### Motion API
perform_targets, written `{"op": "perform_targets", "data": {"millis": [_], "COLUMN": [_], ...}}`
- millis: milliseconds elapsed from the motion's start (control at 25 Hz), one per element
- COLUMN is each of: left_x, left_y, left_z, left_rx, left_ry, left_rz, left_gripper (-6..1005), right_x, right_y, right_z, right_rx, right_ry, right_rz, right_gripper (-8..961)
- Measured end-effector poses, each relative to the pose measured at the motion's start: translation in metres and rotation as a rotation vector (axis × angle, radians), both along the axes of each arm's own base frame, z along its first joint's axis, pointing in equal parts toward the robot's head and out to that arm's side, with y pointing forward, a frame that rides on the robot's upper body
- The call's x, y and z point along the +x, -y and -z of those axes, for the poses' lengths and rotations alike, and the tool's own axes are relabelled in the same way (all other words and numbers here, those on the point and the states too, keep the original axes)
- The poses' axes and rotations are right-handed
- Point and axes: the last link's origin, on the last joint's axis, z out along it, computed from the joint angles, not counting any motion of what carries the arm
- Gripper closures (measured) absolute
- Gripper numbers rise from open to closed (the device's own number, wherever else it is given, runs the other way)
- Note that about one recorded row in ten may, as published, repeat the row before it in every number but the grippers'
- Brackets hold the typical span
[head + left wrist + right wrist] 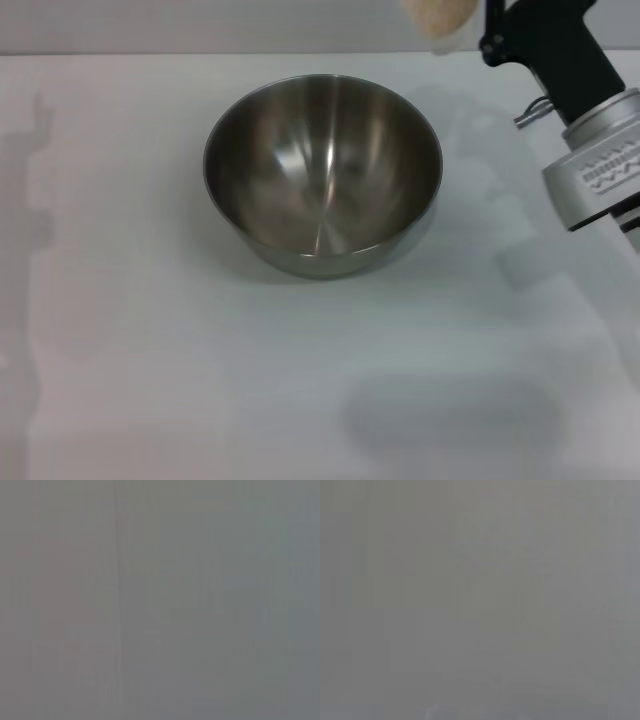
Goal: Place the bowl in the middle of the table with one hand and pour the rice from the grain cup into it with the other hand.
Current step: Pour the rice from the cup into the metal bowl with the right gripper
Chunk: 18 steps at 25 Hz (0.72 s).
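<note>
The bowl (322, 172), wide, shiny steel and with nothing in it, stands on the white table (180, 380) near its middle. At the top edge of the head view, up and to the right of the bowl's far rim, hangs the clear grain cup (445, 28), with pale rice (436, 12) inside. My right gripper (492, 32) comes in from the upper right on its black and silver arm and is shut on the cup, clear of the table. Only part of the cup shows. The left gripper is out of view, and both wrist views are plain grey.
Only shadows lie on the tabletop: a thin one along the left edge, one to the right of the bowl under the right arm, and a faint one near the front. The right arm's silver wrist (600, 170) hangs over the table's right side.
</note>
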Motion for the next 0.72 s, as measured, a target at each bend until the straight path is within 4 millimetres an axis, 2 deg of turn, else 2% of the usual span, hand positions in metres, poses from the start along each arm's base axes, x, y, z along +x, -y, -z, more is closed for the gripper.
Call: {"op": "perform_targets", "data": {"millis": [440,720], "left_x": [-0.002,0.000], "left_y": [0.001,-0.001], "left_z": [-0.007,-0.008], "left_rx": [0.031,0.036], "left_ry": [0.001,-0.002], "left_rz": [-0.002,0.004], "left_gripper": [207,207], "right_x": [-0.022,-0.029], "right_y": [0.014,0.010], "right_z": [0.001,0.003], "right_rx": [0.208,0.288], "right_ry": [0.214,0.339], "right_rz": [-0.149,-0.181], "right_gripper": [948,948]}}
